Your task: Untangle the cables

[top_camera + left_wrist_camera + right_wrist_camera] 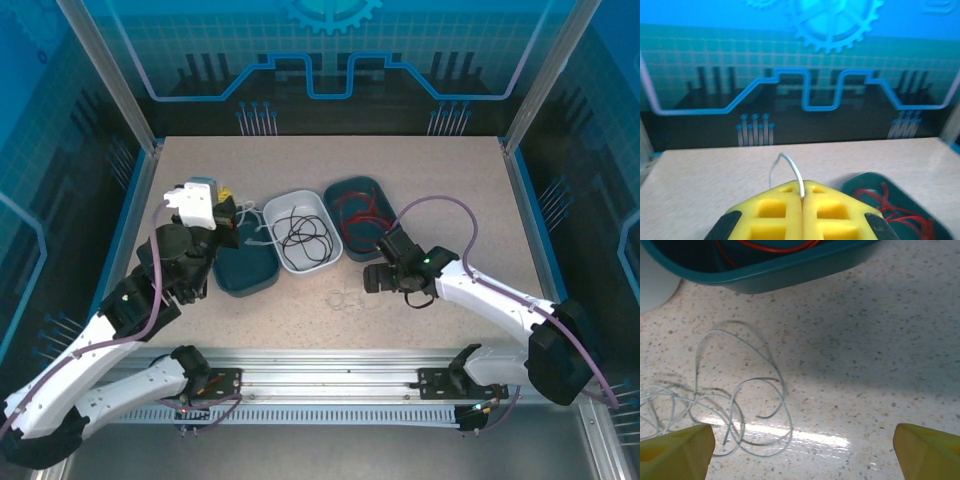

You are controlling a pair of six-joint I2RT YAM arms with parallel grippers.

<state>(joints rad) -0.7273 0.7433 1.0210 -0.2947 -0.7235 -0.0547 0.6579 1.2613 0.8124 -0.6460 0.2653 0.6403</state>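
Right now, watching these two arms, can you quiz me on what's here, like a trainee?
1. True or false: the red cable lies in the white tray.
2. Which gripper is shut on a whitish cable? A left, B right, C neither.
3. Fill in: the loose whitish cable near the open right gripper lies on the ____.
Key: 1 false, it lies in a teal tray. 2 A, the left gripper. 3 table.
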